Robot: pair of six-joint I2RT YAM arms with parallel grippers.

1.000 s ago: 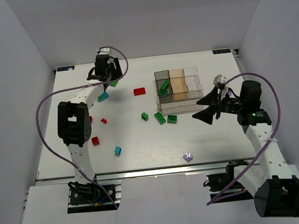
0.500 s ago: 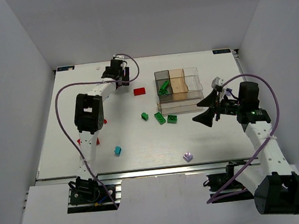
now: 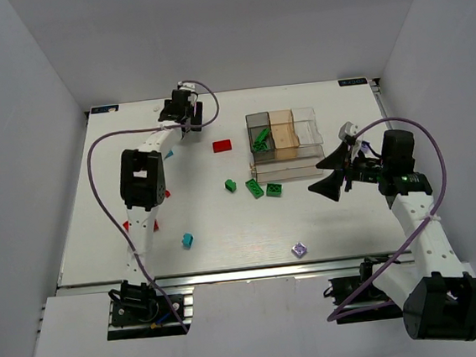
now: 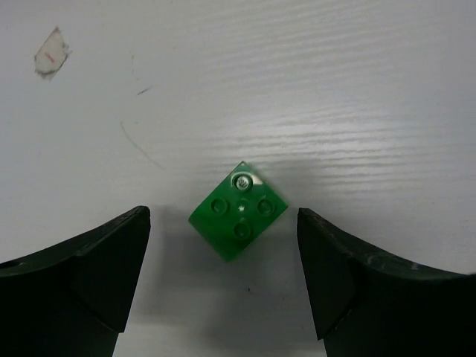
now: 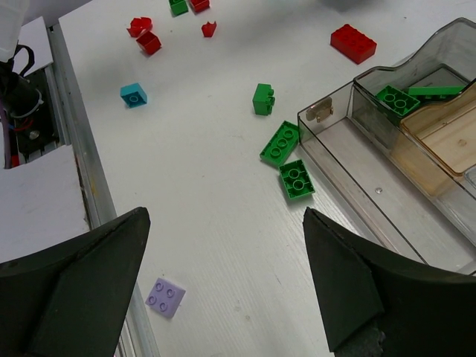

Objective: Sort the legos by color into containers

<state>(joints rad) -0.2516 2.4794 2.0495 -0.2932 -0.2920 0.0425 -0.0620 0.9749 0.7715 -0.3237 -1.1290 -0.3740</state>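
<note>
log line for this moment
left gripper: open, green lego between fingers | right gripper: open, empty | smoky compartment: green legos inside

Noted a lowering of the black two-finger left gripper (image 3: 188, 114) near the far edge of the white table (image 3: 226, 230), jaws spread wider. Noted inward swing of the white-and-black left arm elbow (image 3: 141, 178), now partly masking small red studded plastic bricks (image 5: 148, 42) in the top view. Noted slight further widening of the black right gripper (image 3: 324, 175).

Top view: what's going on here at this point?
The left tool is open over a single green brick near the table's far edge, not gripping it. The right tool hangs open and empty beside the tray, whose smoky compartment holds green bricks. Red, green and cyan bricks lie loose on the table.
</note>
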